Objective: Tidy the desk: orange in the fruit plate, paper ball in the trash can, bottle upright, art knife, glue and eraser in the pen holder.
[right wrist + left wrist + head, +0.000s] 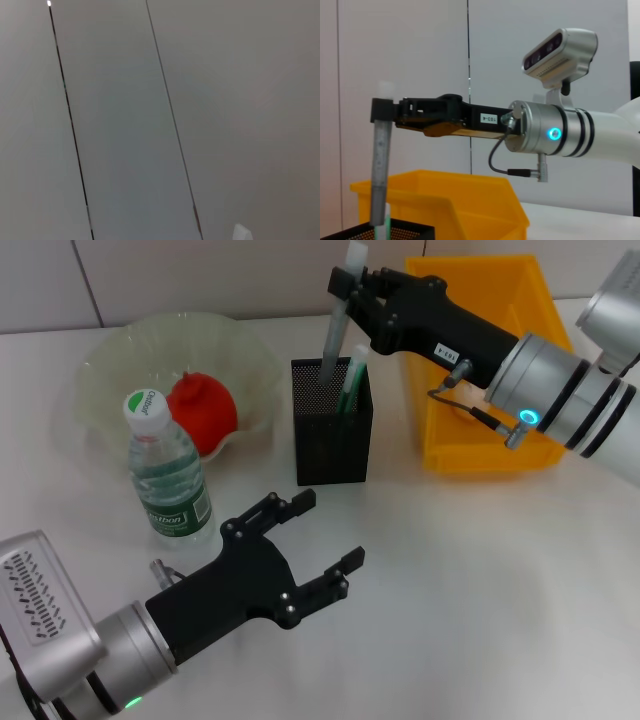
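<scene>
My right gripper (345, 282) is shut on the top of the grey glue (334, 335), holding it upright with its lower end just above the opening of the black mesh pen holder (332, 440). The left wrist view shows the same grip (381, 110) on the glue (379, 165) above the holder's rim (365, 232). The mint-green art knife (353, 380) stands in the holder. In the pale green fruit plate (110, 360) lies the orange (203, 412). The bottle (166, 475) stands upright on the desk (480, 580). My left gripper (330, 530) hovers open in front of the holder. Paper ball and eraser are out of view.
The yellow trash can (500, 380) (445, 200) stands right of the pen holder, under my right arm. The bottle is close to my left forearm. The right wrist view shows only the wall.
</scene>
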Controlling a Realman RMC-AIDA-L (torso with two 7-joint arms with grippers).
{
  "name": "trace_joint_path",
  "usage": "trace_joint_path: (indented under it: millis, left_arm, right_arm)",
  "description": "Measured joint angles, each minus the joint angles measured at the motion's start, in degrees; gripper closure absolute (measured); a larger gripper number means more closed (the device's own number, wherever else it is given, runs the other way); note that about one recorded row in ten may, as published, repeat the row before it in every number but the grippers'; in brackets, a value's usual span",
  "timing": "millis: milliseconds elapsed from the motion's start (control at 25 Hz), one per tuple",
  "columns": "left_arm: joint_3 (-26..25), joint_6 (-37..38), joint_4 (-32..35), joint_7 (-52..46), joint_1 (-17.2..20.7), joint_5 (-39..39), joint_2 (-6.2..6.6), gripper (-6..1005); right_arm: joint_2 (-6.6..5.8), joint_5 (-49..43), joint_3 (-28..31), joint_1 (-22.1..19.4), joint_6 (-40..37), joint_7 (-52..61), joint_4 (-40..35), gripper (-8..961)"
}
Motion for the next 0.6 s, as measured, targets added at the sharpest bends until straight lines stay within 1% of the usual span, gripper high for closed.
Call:
trace_joint_path:
  millis: [160,360,440,480,560,600]
  left_arm:
    - [-0.79,0.08,-0.3,-0.46,-0.02,0.13,0.07,223]
    - [-1.33,0.79,-1.14,-0.68,-0.02,0.1,0.15,223]
    - [-1.34,0.87,-1.36,-0.68,-0.02,-0.02,0.16,223]
    - [-1.35,0.87,-1.37,-0.68,-0.02,-0.04,0.17,223]
    - [-1.35,0.96,-1.37,-0.7,-0.01,-0.06,0.17,223]
    - [-1.35,1.09,-1.37,-0.81,-0.02,-0.07,0.2,224]
  right_arm:
    - [0.05,0.05,0.04,-0.49,0.81,0.0,0.55,701]
    - [0.13,0.38,0.51,-2.97,0.71,-0.09,0.93,673]
    - [0.12,0.4,0.46,-3.93,-0.32,-0.16,0.75,662]
    - [0.01,0.42,0.35,-4.85,-2.27,-0.14,0.37,656]
    - [-0.08,0.42,0.24,-5.25,-3.37,0.0,0.14,645]
    - [-0.14,0.37,0.13,-5.65,-4.57,0.37,-0.24,616]
